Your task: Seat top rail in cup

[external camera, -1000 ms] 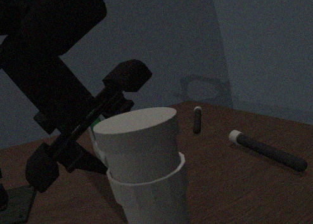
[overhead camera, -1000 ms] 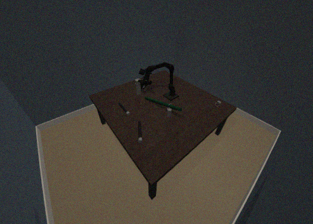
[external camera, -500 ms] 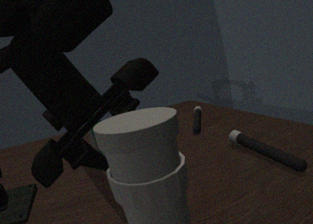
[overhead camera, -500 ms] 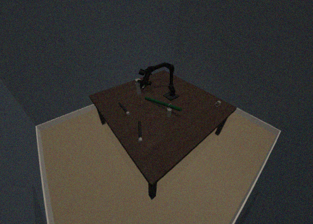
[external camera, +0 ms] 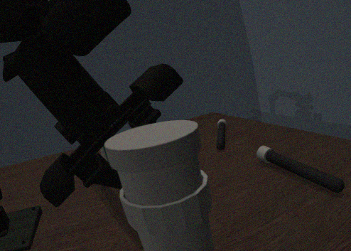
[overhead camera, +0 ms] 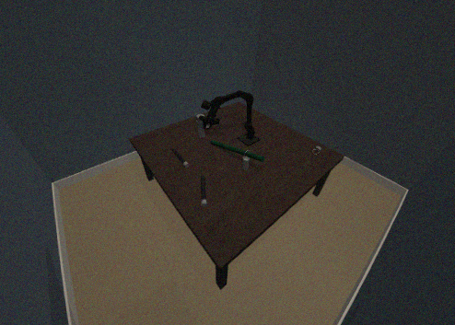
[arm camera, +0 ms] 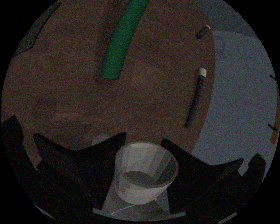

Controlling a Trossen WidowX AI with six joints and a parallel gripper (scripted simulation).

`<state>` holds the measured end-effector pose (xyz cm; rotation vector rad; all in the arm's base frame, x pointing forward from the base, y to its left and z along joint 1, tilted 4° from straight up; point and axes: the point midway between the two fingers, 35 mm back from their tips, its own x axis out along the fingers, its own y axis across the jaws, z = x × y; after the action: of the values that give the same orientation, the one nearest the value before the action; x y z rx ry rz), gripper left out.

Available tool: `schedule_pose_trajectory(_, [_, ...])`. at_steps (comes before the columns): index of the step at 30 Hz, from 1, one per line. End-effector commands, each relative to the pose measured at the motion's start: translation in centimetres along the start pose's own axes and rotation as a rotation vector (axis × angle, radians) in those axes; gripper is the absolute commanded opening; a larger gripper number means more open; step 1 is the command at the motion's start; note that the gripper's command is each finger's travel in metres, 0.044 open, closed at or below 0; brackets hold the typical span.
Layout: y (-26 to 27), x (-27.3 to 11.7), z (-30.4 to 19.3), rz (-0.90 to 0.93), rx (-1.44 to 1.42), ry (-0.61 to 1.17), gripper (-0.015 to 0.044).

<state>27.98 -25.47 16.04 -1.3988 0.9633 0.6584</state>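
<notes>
Rail (arm camera: 128, 25) lies on the table, well apart from the gripper (arm camera: 143, 160); gripper clenched on the rail-end cup (arm camera: 145, 173).

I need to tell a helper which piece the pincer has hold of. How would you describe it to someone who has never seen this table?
Start at the arm's base plate on the brown table and follow the arm to its pincer. Between the fingers sits a small pale cup, open-mouthed, beside the big post. Unlike the green rail and the dark white-tipped rods lying flat, it is short and hollow.
</notes>
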Motion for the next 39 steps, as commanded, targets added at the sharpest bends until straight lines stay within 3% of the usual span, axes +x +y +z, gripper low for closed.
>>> schedule_pose_trajectory(1, [0.1, 0.0, -0.1, -0.002, -0.009, -0.003, 0.0])
schedule_pose_trajectory(18, [0.2, -0.1, 0.0, 0.0, -0.016, -0.009, 0.0])
schedule_pose_trajectory(34, [-0.9, -1.7, 1.9, 0.0, -0.012, -0.008, 0.042])
schedule_pose_trajectory(39, [-1.8, -3.5, 3.9, -0.002, -0.008, -0.006, 0.044])
